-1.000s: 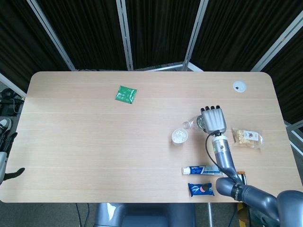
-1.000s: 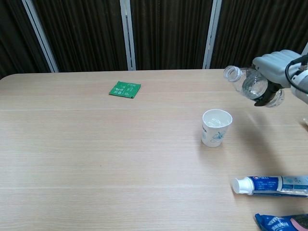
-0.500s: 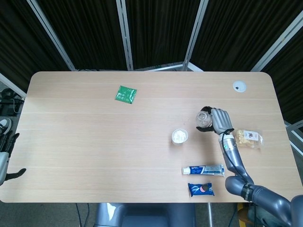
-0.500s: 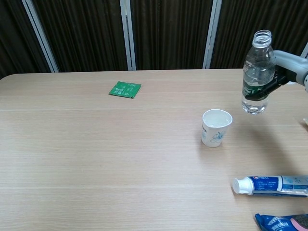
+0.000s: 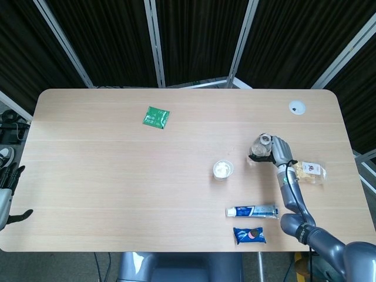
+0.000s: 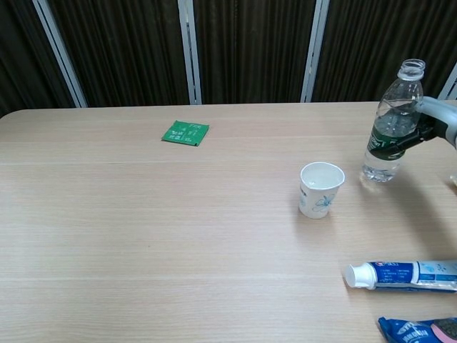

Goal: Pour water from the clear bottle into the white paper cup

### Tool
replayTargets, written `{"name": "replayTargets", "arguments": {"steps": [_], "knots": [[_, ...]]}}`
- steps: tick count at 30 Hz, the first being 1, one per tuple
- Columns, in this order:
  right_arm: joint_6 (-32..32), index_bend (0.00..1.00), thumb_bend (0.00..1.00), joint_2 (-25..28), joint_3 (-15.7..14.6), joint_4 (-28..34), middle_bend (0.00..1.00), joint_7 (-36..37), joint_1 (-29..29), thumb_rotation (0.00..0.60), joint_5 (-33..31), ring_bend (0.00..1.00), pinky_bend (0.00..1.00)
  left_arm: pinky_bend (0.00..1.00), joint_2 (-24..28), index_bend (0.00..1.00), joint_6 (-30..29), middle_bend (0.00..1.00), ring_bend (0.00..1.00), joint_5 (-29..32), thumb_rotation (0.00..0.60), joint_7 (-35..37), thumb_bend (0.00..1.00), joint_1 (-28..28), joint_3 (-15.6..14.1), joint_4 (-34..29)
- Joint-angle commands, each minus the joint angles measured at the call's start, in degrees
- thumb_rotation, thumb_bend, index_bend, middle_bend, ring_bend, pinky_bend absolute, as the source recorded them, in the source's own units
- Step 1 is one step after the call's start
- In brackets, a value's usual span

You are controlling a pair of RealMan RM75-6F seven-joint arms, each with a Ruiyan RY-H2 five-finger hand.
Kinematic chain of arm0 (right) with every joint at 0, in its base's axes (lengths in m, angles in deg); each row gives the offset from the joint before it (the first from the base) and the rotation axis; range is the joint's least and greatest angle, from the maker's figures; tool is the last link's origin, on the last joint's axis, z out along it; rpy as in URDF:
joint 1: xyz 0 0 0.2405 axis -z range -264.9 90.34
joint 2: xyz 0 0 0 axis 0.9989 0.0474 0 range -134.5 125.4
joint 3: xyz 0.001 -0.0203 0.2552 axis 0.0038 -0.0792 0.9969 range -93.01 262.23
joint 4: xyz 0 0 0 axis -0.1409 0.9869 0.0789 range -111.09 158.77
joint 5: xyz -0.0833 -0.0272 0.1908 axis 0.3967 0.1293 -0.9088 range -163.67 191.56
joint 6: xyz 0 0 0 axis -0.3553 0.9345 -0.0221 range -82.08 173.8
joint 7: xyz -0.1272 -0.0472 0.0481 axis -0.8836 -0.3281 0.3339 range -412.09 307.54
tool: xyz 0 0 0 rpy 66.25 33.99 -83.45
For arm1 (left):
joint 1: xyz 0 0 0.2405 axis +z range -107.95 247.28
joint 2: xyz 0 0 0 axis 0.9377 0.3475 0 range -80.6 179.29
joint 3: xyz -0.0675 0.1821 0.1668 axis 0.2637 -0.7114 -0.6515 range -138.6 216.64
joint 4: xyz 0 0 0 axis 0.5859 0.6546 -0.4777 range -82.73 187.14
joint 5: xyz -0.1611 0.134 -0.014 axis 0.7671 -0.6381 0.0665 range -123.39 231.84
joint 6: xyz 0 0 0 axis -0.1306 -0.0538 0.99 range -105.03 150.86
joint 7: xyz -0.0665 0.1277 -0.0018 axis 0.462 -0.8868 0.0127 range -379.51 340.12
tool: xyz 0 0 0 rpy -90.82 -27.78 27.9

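the pale wooden table [image 5: 117,176] fills both views, with dark curtains and metal poles behind its far edge. the robot's right arm [image 5: 294,202] reaches in from the near right corner, and the right hand [image 5: 281,151] is wrapped around the clear bottle [image 6: 390,125], its fingers [image 6: 435,114] clamped on the bottle's middle by the dark green label. the bottle stands upright with no cap on its neck, its base at or just above the table top on the right side; i cannot tell whether it touches the wood. the white paper cup [image 6: 320,189], printed with a small blue flower, stands upright to the left of the bottle and a little nearer, close by but apart from it, with its mouth open upward. near the right edge lies a toothpaste tube [image 6: 400,275] on its side, white cap pointing left, and just nearer than that a blue snack packet [image 5: 249,235]. a clear bag of snacks [image 5: 309,171] lies right of the hand, near the right edge. a green sachet [image 6: 185,133] lies flat on the far left-centre of the table, well apart from everything else. a small white round disc [image 5: 296,107] sits at the far right. at the far left edge of the head view, off the table, the left hand [image 5: 9,194] shows only in part, and i cannot tell how its fingers lie.
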Motion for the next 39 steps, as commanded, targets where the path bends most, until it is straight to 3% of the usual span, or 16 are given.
{"name": "replayTargets", "arguments": {"steps": [1, 10, 14, 18, 24, 34, 36, 39], "knots": [[-0.26, 0.54, 0.72, -2.05, -0.35, -3.57, 0.67, 2.57, -0.24, 0.6, 1.11, 0.52, 0.39, 0.0, 0.0, 0.0, 0.06, 0.0, 0.0, 0.13, 0.6, 0.08, 0.0, -0.01, 0.02, 0.01], [1.26, 0.5, 0.63, -3.1, -1.27, -7.08, 0.61, 10.98, -0.4, 0.6, 3.71, 0.45, 0.39, 0.0, -0.11, 0.0, 0.37, 0.0, 0.0, 0.43, 0.6, -0.2, 0.0, -0.18, -0.02, 0.03], [1.99, 0.34, 0.38, -2.31, -2.9, -7.4, 0.49, 16.38, -0.35, 0.6, 6.63, 0.34, 0.39, 0.0, -0.12, 0.0, 0.39, 0.0, 0.0, 0.49, 0.6, -0.31, 0.0, -0.22, -0.03, -0.03], [2.09, 0.29, 0.2, -2.08, -3.82, -8.28, 0.44, 20.16, -0.35, 0.6, 8.3, 0.3, 0.35, 0.0, -0.23, 0.0, -0.02, 0.0, 0.0, 0.32, 0.6, -0.54, 0.0, -0.09, -0.07, 0.02], [1.98, 0.12, 0.01, -1.63, -5.22, -8.92, 0.33, 23.68, -0.27, 0.6, 10.35, 0.18, 0.26, 0.0, -0.3, 0.0, -0.09, 0.0, 0.0, 0.23, 0.6, -0.57, 0.0, -0.07, -0.12, -0.04], [-0.23, 0.05, 0.0, -1.01, -8.57, -10.92, 0.22, 29.71, -0.26, 0.6, 14.9, 0.08, 0.18, 0.0, -0.4, 0.0, -0.19, 0.0, 0.0, 0.09, 0.6, -0.77, 0.0, -0.04, -0.25, -0.09], [-0.64, 0.01, 0.0, -0.86, -9.17, -11.11, 0.12, 30.1, -0.17, 0.6, 15.52, 0.02, 0.07, 0.0, -0.38, 0.0, -0.25, 0.0, 0.0, 0.0, 0.6, -0.78, 0.0, -0.02, -0.28, -0.12], [-0.51, 0.0, 0.0, -0.15, -10.28, -10.78, 0.01, 30.53, -0.15, 0.6, 16.57, 0.0, 0.0, 0.0, -0.32, 0.0, -0.3, 0.0, 0.0, -0.06, 0.6, -0.68, 0.0, 0.02, -0.3, -0.18]]}}
